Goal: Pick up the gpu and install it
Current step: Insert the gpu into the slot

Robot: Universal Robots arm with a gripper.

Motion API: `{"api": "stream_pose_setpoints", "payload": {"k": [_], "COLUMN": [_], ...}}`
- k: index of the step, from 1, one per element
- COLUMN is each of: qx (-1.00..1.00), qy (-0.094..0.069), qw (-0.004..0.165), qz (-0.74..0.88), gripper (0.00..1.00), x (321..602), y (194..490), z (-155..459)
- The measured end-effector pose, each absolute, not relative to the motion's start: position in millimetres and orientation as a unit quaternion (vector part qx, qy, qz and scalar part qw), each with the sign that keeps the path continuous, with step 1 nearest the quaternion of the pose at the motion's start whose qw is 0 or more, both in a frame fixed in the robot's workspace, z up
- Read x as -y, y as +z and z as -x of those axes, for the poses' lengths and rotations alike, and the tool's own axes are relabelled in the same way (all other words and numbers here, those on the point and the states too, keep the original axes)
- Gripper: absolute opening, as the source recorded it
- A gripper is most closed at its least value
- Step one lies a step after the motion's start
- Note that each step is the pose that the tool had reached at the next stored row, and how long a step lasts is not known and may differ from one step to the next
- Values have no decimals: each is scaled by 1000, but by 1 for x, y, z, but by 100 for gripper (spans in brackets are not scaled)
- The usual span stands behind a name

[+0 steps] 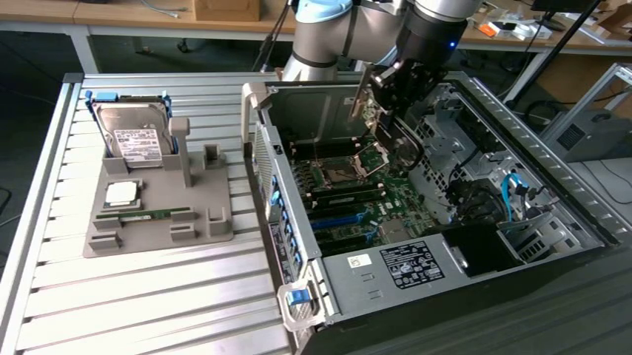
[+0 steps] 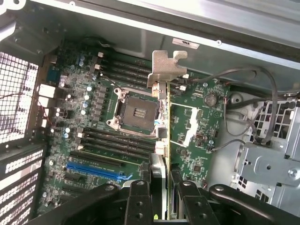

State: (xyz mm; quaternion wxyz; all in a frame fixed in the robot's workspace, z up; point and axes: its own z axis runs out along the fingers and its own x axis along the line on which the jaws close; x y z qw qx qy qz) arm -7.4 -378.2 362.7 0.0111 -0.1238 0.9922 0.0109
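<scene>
My gripper hangs inside the open computer case, above the green motherboard. It is shut on the gpu, a dark card that hangs on edge below the fingers with its silver end bracket toward the case's back wall. In the wrist view the gpu shows edge-on between the black fingers of the gripper. Its bracket is at the far end, over the board beside the empty processor socket.
A grey holder on the slatted table at the exterior view's left carries a silver hard drive, a processor chip and a green memory stick. Cables and drive cages crowd the case's other side.
</scene>
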Motion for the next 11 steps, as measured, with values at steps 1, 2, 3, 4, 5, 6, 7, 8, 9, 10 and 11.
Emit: {"api": "stream_pose_setpoints", "payload": {"k": [1, 2, 3, 4, 5, 6, 7, 8, 9, 10, 11], "qx": [-992, -991, -991, -991, -990, -990, -990, -989, -989, -988, -988], "qy": [11, 11, 11, 11, 11, 11, 11, 11, 11, 11, 11], "qw": [11, 11, 11, 11, 11, 11, 11, 11, 11, 11, 11], "qz": [127, 131, 133, 136, 138, 140, 143, 145, 148, 151, 152], "gripper": [27, 27, 27, 27, 27, 27, 27, 27, 27, 27, 27], "x": [378, 378, 378, 378, 378, 378, 378, 378, 378, 378, 378], "y": [363, 363, 363, 363, 363, 363, 363, 363, 363, 363, 363], "z": [7, 7, 7, 7, 7, 7, 7, 7, 7, 7, 7]}}
